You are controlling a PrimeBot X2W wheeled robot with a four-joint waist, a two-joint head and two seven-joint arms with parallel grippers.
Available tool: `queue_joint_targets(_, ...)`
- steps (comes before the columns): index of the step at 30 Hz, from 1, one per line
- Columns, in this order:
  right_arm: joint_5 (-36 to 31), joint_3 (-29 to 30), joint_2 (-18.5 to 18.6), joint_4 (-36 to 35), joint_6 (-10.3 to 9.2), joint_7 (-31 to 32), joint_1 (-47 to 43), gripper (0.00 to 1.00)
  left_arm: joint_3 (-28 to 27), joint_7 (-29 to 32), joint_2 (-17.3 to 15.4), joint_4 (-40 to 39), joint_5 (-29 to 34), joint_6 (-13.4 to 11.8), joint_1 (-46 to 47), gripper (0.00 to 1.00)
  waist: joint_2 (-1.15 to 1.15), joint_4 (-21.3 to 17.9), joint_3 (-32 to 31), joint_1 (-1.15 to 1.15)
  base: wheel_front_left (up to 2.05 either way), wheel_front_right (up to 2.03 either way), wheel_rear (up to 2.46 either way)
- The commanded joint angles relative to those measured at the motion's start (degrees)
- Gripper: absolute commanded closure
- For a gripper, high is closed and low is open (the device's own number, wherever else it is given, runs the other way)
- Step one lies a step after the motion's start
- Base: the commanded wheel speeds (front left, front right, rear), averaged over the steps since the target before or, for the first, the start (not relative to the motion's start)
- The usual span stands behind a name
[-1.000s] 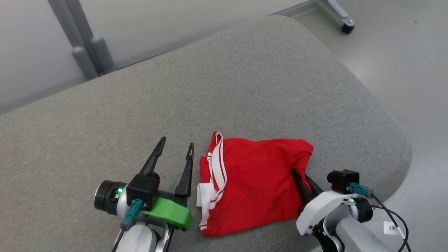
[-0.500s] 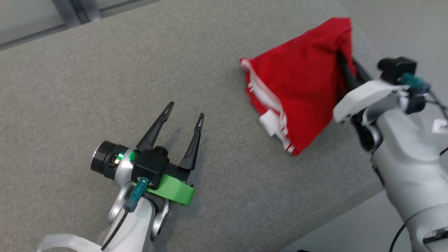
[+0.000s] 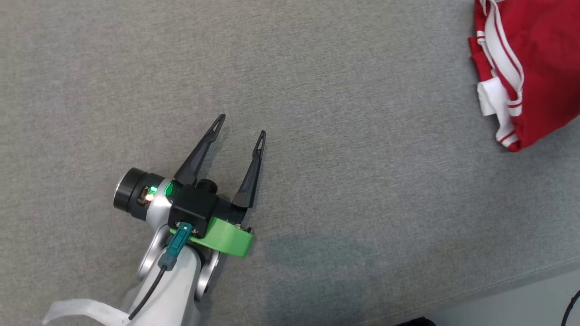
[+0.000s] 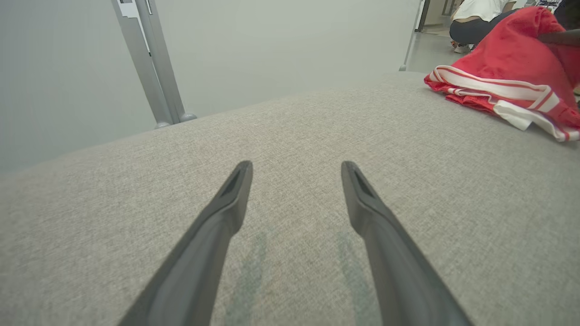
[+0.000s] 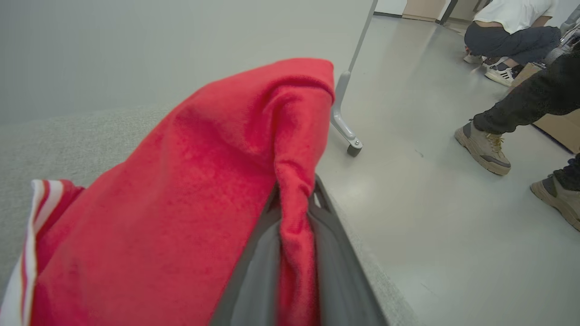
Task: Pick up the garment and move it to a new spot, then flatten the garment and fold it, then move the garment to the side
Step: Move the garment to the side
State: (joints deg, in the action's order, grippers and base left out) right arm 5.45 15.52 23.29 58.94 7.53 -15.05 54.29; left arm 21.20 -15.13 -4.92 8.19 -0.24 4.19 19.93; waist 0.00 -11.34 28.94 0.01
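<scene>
Seemingly at the final move to the side: red garment (image 3: 534, 68) already folded, at the far right of the grey cushion (image 3: 317, 90). Still closed, though easing open, on a raised fold of the cloth, as seen along the right gripper (image 5: 295, 192), with the bulk draping down and leftward to a white-striped hem. Spread wide and holding nothing at the left gripper (image 3: 241, 125), poised low over bare cushion with both finger shadows just beneath.

Well apart from that open gripper, up and to its right, striped edge turned toward it and running roughly top to bottom in the head view. Far nearer the right arm, so probably a right-arm set-down first, then a release of the folded garment there.

Cut off at the head view's right edge: most of the cloth and whatever grips it. Hem touching the cushion in the left wrist view; hard to tell how much else rests or hangs. Beyond, a metal leg (image 5: 346, 131) and bystanders' shoes (image 5: 482, 149) on the floor.
</scene>
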Motion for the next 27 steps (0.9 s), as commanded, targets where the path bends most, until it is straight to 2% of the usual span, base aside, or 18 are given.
queue_joint_targets(1, -0.8, 0.6, 0.3, -0.5, -0.09, -0.2, 0.2, 0.16, 0.0, 0.0, -0.4, -0.1, -0.1, -0.2, 0.6, 0.0, 0.0, 2.5, 1.8, -0.01, 0.0, 0.0, 0.0)
queue_joint_targets(2, -2.4, 1.8, 0.1, -0.5, -0.09, -0.2, 0.0, 0.0, -0.1, 0.0, -0.4, -0.1, -0.2, -0.3, 0.6, 0.0, 0.0, 2.6, 1.7, -0.01, 0.0, 0.0, 0.0)
queue_joint_targets(7, -8.6, 6.5, -2.2, -4.4, -0.1, -0.2, -1.0, 0.0, -0.4, 0.0, -0.5, 0.4, -0.8, -0.7, 0.0, 0.0, 0.0, 2.4, 0.3, -0.01, 0.0, 0.0, 0.0)
queue_joint_targets(9, -9.2, 6.6, -4.4, -6.3, -0.09, -0.2, -1.4, 0.0, -0.6, 0.0, -0.2, 0.6, -1.1, -0.9, -0.3, 0.0, 0.0, 2.4, -0.5, -0.01, 0.0, 0.0, 0.0)
queue_joint_targets(17, -3.7, -2.9, -10.7, -18.5, -0.09, -0.2, -9.8, 0.0, -3.1, 0.0, 0.5, 1.8, -2.8, -2.7, -2.9, 0.0, 0.0, 3.6, -6.4, -0.01, 0.0, 0.0, 0.0)
queue_joint_targets(27, 3.0, -11.7, -14.3, -27.0, -0.09, -0.2, -24.7, 0.0, -8.6, 0.0, 1.1, 5.0, -4.8, -4.1, -8.9, 0.0, 0.0, 6.6, -15.3, -0.01, 0.0, 0.0, 0.0)
